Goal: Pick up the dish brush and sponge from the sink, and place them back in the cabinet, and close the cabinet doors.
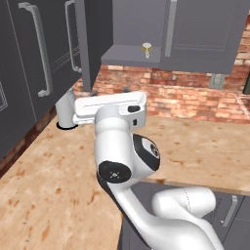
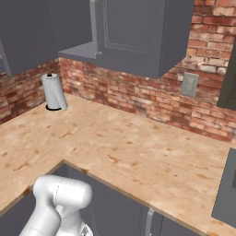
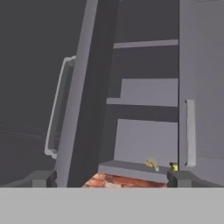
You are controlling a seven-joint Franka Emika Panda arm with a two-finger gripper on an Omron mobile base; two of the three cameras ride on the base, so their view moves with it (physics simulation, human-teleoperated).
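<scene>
Cream round-headed dish brush (image 1: 146,49) lies on the grey shelf of the dark grey wall cabinet (image 1: 132,52) in the left base view, doors ajar. Right base view: a white paper-towel roll (image 2: 54,91) stands on the speckled beige bench (image 2: 138,152). Hand view: the pincer (image 3: 112,178), spread wide and empty, faces the brush (image 3: 152,164) between the doors.

No readable text, labels or signs anywhere.

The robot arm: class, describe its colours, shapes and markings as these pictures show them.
The arm is glossy white, built of rounded tubular links. Dark black caps and bands mark its joints, one a round disc facing the left base camera. No cables or lettering show. The pincer has two small, blocky dark grey finger tips.
</scene>
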